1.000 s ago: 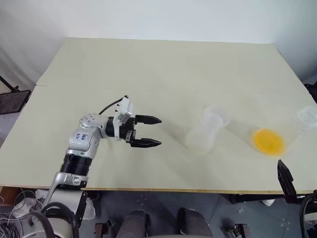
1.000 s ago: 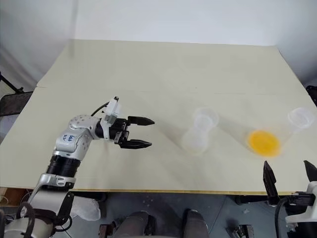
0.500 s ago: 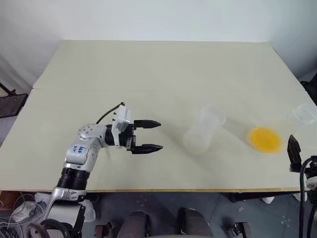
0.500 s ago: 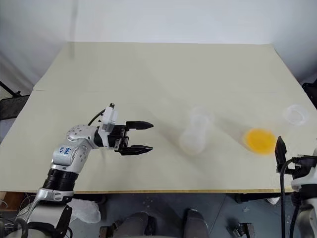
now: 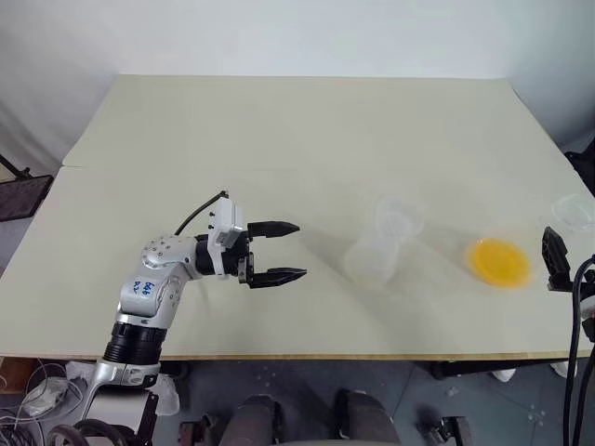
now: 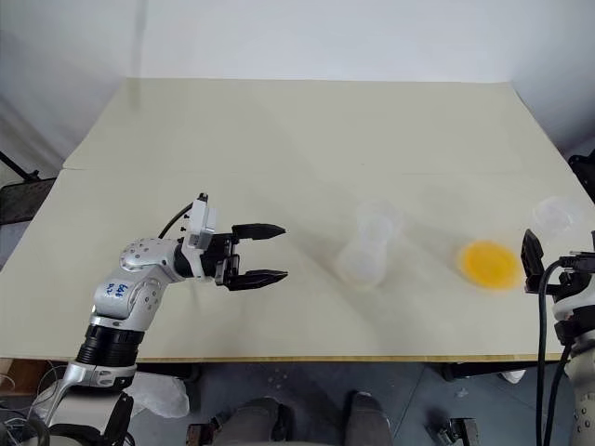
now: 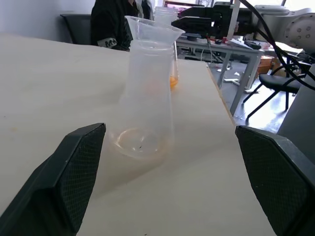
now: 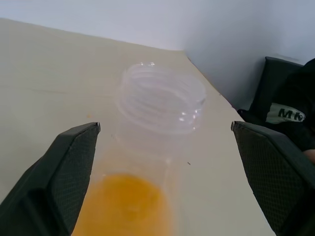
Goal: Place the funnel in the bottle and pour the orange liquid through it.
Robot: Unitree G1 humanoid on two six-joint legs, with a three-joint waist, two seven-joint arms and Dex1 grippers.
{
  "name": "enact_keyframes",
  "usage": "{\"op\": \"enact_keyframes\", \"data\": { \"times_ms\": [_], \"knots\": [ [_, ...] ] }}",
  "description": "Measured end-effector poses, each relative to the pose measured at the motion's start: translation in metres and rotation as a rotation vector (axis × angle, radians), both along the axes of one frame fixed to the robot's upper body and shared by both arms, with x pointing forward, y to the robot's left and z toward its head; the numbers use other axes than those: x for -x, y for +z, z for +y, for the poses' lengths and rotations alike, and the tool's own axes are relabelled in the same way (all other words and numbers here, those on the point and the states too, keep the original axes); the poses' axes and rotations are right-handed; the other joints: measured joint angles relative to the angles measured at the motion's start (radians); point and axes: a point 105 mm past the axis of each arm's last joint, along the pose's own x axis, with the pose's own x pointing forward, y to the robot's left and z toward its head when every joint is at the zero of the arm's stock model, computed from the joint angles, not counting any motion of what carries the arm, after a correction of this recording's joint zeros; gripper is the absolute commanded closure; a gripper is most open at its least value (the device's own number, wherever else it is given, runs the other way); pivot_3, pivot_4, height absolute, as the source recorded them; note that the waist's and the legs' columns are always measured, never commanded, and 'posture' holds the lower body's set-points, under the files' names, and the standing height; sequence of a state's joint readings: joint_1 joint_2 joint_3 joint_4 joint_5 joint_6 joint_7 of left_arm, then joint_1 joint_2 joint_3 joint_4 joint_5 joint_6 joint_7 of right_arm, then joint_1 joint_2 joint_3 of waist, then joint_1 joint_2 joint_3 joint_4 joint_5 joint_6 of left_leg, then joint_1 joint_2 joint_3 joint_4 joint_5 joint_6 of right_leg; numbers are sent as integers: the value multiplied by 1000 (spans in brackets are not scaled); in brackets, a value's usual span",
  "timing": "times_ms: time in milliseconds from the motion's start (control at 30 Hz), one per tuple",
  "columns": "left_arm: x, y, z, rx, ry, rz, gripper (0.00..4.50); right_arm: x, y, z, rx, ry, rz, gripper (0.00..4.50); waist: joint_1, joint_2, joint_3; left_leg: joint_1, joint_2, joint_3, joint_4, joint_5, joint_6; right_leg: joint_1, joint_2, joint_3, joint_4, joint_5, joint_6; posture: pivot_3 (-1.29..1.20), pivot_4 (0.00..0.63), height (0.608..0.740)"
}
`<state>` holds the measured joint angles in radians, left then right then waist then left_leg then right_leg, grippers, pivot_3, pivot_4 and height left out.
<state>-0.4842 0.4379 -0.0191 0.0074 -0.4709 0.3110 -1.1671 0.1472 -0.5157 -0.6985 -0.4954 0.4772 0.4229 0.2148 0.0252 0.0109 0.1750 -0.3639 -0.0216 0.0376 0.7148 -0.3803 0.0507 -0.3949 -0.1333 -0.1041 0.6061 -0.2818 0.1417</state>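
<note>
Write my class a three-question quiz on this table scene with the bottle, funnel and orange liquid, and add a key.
1. True or false: the funnel already sits in the neck of the bottle.
2. Which is nearer the orange liquid? A. left tool B. right tool
3. Fill in: the fingers of both tools stand ___.
Key: 1 true; 2 B; 3 open.
</note>
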Motion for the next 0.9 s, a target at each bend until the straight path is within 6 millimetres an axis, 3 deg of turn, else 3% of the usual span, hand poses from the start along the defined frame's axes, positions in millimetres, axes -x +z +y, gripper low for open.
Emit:
{"op": "enact_keyframes", "data": {
  "times_ms": [733, 900],
  "knots": [
    [7, -1, 2, 6, 36, 2, 12, -42, -1, -9, -58, 45, -25, 0, -1, 2, 1, 0, 0, 0, 0, 0, 0, 0, 0, -1, -1, 0, 0, 0, 150, 740],
    [7, -1, 2, 6, 36, 2, 0, -44, 1, -10, -53, 36, -32, 1197, -1, 2, 1, 0, 0, 0, 0, 0, 0, 0, 0, 0, -1, 0, 0, 0, 150, 740]
  ]
}}
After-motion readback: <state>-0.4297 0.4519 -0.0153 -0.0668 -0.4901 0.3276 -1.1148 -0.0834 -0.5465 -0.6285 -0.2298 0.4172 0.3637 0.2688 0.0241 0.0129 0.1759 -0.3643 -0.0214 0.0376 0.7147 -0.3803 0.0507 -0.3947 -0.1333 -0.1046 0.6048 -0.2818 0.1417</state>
